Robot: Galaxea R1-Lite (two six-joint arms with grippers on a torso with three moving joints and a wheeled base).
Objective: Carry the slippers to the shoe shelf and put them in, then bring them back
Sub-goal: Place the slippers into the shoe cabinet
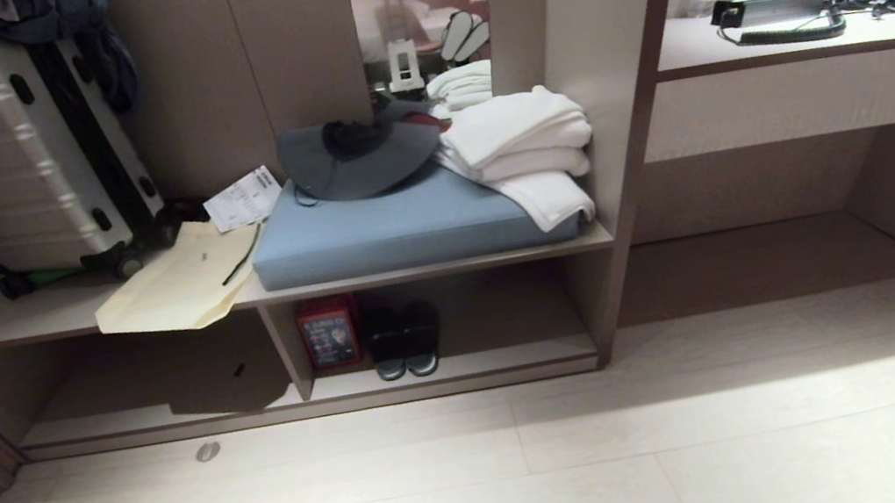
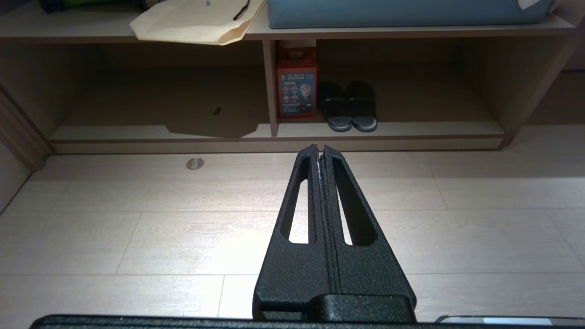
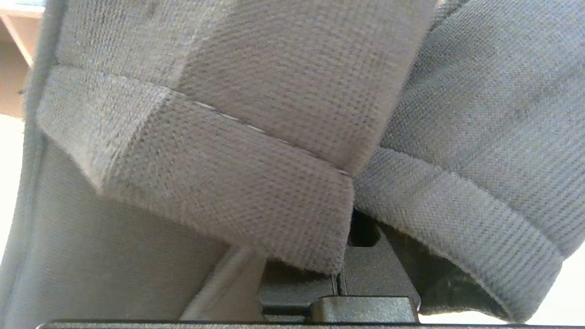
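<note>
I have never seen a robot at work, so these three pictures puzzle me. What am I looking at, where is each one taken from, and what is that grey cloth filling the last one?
This is a wheeled robot with two arms. The wide picture comes from a camera on its head, looking down at a wooden shoe shelf on a pale floor. A black pair of sandals and a red box sit inside; a blue cushion and white towels lie above. The other two pictures come from cameras on its wrists. One shows the left gripper, jaws shut and empty, pointing at the shelf. The other is filled by the grey fabric slippers, held by the right gripper's shut jaws.
</note>
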